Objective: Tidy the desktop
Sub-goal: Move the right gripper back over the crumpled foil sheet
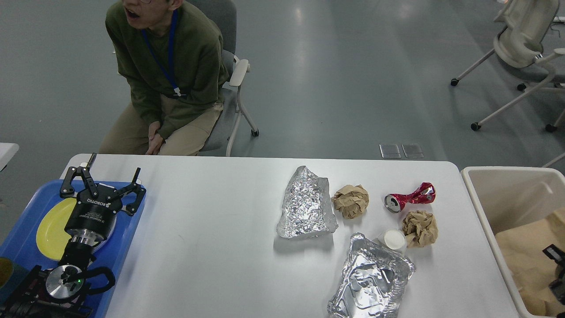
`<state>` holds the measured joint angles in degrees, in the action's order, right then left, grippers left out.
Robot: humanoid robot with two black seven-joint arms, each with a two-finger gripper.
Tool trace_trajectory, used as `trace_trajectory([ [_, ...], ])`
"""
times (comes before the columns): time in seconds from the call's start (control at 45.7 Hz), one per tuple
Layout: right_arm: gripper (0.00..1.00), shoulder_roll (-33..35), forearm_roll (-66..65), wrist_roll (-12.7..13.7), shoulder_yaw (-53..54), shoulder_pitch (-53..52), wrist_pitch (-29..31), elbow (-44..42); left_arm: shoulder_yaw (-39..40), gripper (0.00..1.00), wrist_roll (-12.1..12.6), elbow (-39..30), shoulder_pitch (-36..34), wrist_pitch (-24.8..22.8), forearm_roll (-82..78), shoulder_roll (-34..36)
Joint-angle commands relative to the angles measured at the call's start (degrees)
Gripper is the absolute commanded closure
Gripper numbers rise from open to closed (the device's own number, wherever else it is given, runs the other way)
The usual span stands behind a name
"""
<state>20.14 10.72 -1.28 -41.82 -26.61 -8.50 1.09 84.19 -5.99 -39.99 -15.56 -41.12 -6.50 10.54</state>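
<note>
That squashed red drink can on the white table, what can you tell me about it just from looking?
The crushed red metal drink can lies on its side on the white desktop, toward its right part. Its middle is pinched and twisted, so the shiny red skin is creased, with pale markings I cannot read. The silver top end faces the front left, showing the round lid. It lies just beyond a crumpled brown paper ball and right of another, apparently touching neither. No gripper is near it.

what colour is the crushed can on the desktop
Red with silver ends; the crushed can shows best in the head view.
</note>
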Motion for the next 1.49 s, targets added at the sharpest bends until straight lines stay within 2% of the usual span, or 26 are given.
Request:
trace_trajectory([
  [0.0, 1.0, -1.85, 0.09, 0.05, 0.16, 0.16, -0.28, -0.39, 0.01, 0.04, 0.01, 0.0, 0.0, -0.01, 0.0, 0.01],
  [0.197, 1.0, -2.21, 0.01, 0.13, 0.08, 0.51, -0.28, -0.48, 0.01, 0.04, 0.01, 0.0, 0.0, -0.01, 0.0, 0.01],
  [0.219, 0.93, -2.21, 0.09, 0.05, 0.08, 0.68, -0.46, -0.48, 0.01, 0.04, 0.01, 0.0, 0.0, -0.01, 0.0, 0.01],
  [0.241, 0.72, -2.12, 0.09, 0.05, 0.08, 0.77, -0.63, -0.56, 0.01, 0.04, 0.01, 0.0, 0.0, -0.01, 0.0, 0.01],
  [0.307, 0.01, -1.68, 0.09, -0.22, -0.01, 0.86, -2.12, -0.56, 0.01, 0.04, -0.07, 0.0, 0.0, -0.01, 0.0, 0.01],
  [0.723, 0.0, -0.1, -0.08, -0.22, -0.01, 0.51, -2.4, 1.45, 0.01, 0.04, 0.01, 0.0, 0.0, -0.01, 0.0, 0.01],
  [0.876, 0.0, 3.15, -1.22, 0.04, -1.24, -1.85, -0.03, 7.69, 0.01, 0.04, 0.01, 0.0, 0.0, -0.01, 0.0, 0.01],
  [1.029, 0.0, 10.18, -6.23, 1.36, -4.84, -13.09, 8.84, 18.75, 0.01, 0.04, 0.01, 0.0, 0.0, -0.01, 0.0, 0.01],
  [1.204, 0.0, 17.56, -15.37, 5.67, -8.35, -31.72, 20.01, 32.99, 0.01, 0.04, 0.01, 0.0, 0.0, -0.01, 0.0, 0.01],
  [1.358, 0.0, 18.1, -18.45, 8.22, -18.98, -49.65, 30.2, 45.83, 0.01, 0.04, 0.01, 0.0, 0.0, -0.01, 0.0, 0.01],
  [1.467, 0.0, 16.61, -18.28, 8.39, -23.38, -61.08, 39.42, 52.07, 0.01, 0.04, 0.01, 0.0, 0.0, -0.01, 0.0, -0.08],
])
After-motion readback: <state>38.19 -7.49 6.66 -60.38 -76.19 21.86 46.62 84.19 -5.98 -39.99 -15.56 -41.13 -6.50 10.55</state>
